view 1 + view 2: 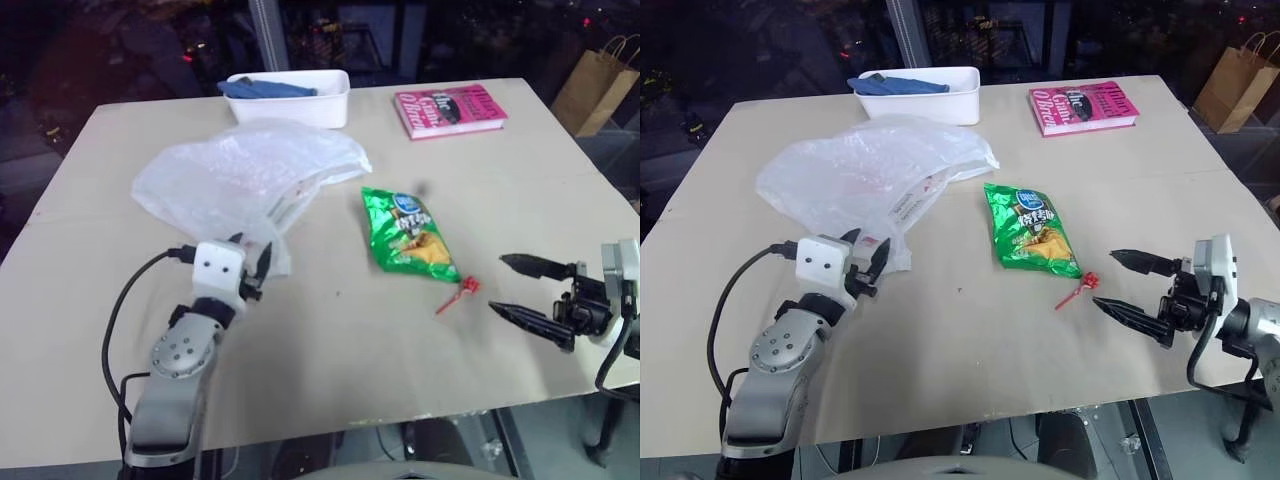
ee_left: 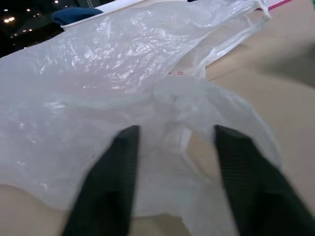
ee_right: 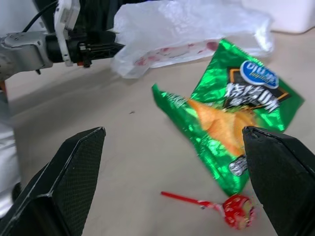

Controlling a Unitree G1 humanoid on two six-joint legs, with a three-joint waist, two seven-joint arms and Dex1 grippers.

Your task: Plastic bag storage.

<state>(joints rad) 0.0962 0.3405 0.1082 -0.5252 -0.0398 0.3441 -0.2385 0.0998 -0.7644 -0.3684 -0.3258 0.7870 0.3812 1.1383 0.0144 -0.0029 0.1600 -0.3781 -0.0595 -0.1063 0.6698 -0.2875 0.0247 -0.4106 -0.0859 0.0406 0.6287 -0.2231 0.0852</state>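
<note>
- Plastic bag (image 1: 235, 175): lies crumpled on the table (image 1: 330, 330), at 10 o'clock from the snack packet (image 1: 410, 232).
- Left gripper (image 1: 255, 268): at the bag's near edge; fingers part-open, film between them; grip cannot be told.
- Right gripper (image 1: 515, 290): jaws wide, empty, at 3 o'clock from the lollipop (image 1: 458, 293).

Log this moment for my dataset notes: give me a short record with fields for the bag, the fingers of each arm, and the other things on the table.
plastic bag: crumpled, lying flat on the table, near edge between the left fingers
left gripper: fingers straddle the bag's near edge, a gap between them; grip not settled
right gripper: fingers wide apart, holding nothing, near the lollipop
snack packet: green, flat, beside the bag
white tray: far side, blue cloth inside
pink book: far right
</note>
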